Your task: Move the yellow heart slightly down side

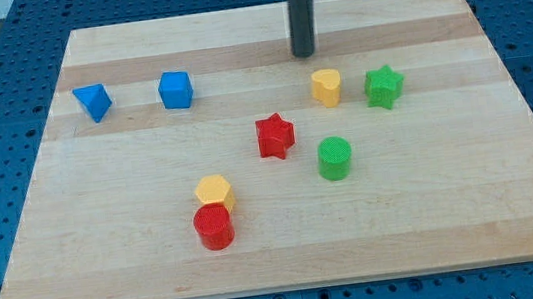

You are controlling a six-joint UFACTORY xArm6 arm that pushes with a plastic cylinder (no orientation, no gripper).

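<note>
The yellow heart (326, 87) lies on the wooden board (158, 252) right of centre, in the upper half. A green star (383, 86) sits just to its right, with a small gap. My tip (305, 53) stands just above the yellow heart and slightly to its left, apart from it. A red star (275, 135) lies below and left of the heart, and a green cylinder (334, 158) lies straight below it.
A blue triangular block (93, 102) and a blue cube (176, 89) sit at the upper left. A yellow hexagonal block (214, 192) touches a red cylinder (214, 226) at the lower middle. The board rests on a blue perforated table.
</note>
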